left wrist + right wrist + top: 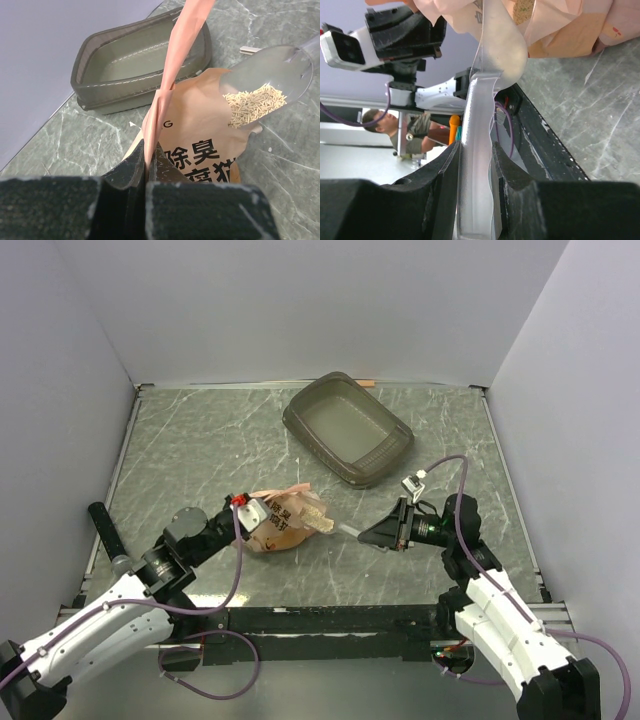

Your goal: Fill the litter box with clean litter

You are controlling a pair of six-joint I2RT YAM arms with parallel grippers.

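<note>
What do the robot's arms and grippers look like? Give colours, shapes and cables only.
The left arm and right arm have white blocky shells and black round joints. A thin purple cable loops along each. The left gripper and right gripper have matte black wedge-shaped fingers.

Dark grey-green marbled table [200, 440], pale veins thru it, white walls on 3 sides. Litter box [348, 428] sits at far centre-right, turned at an angle, w/ a small pale stick [247, 50] on the tabletop just beside its far corner. Orange-pink printed bag [285, 518] rests near centre-left, close to the box. A few stray litter pellets [131, 124] lie by the bag.
</note>
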